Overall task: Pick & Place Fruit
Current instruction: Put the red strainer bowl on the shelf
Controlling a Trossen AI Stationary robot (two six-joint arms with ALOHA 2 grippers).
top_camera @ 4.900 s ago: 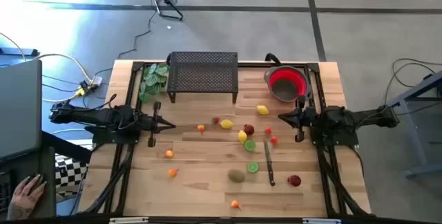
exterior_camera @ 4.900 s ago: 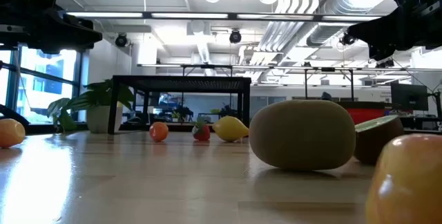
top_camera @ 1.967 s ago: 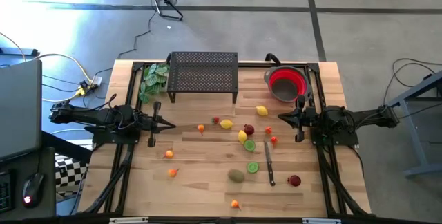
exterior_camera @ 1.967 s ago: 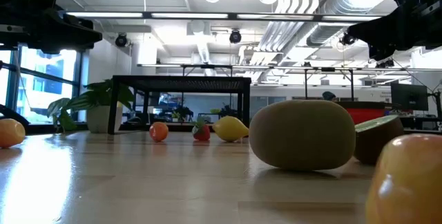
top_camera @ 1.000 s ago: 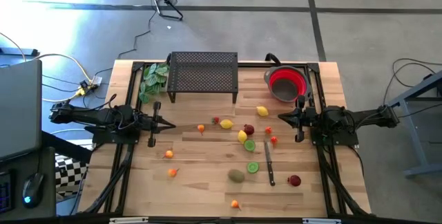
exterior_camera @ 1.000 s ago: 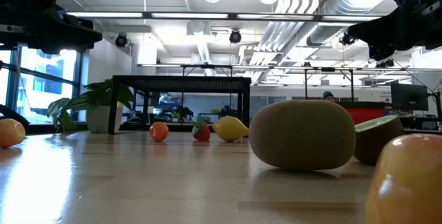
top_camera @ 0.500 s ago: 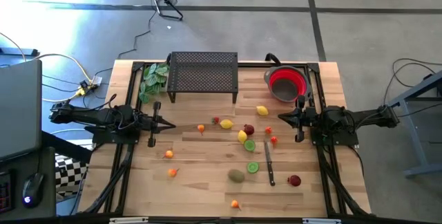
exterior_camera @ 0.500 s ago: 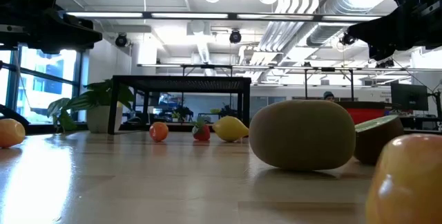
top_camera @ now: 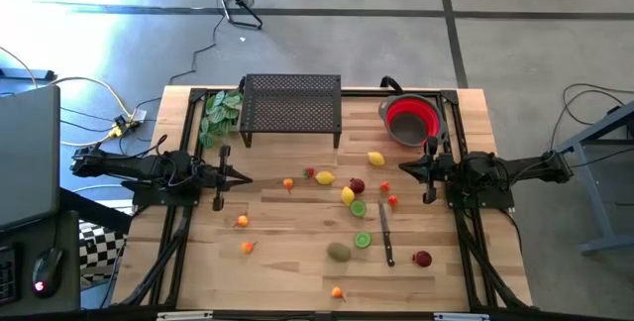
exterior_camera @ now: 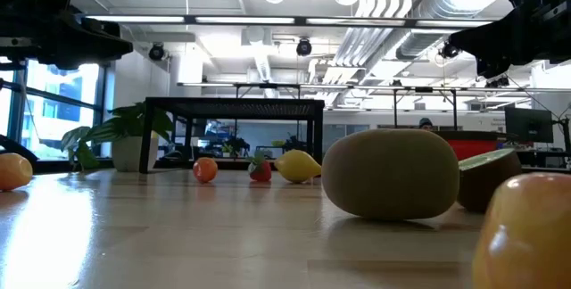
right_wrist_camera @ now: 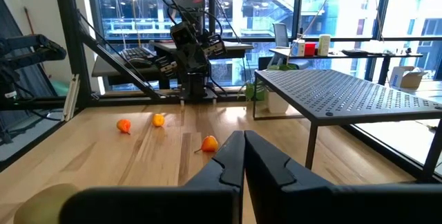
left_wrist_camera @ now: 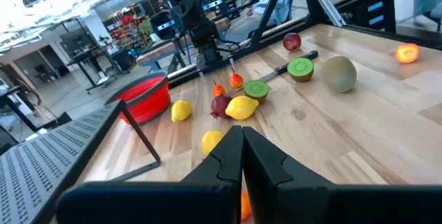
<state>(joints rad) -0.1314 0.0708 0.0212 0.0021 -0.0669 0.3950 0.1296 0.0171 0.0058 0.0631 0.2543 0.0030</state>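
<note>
Red bowl [top_camera: 412, 121] at 1 o'clock on the worktop [top_camera: 287, 262] shows nothing inside, and the black perforated rack [top_camera: 291, 98] at 12 o'clock carries nothing on top, with a green leafy bunch [top_camera: 220, 115] just beside its 9 o'clock end. The fruit [top_camera: 348, 196] lies loose across the middle of the worktop, none in the bowl: lemons near centre, kiwi halves and a kiwi [top_camera: 340, 252] toward 5 o'clock beside a slim dark knife [top_camera: 385, 234], small orange pieces toward 7 o'clock. Left tool [top_camera: 219, 176] at 9 o'clock and right tool [top_camera: 430, 170] at 3 o'clock are both clenched on nothing, raised above the worktop and apart from the fruit.
</note>
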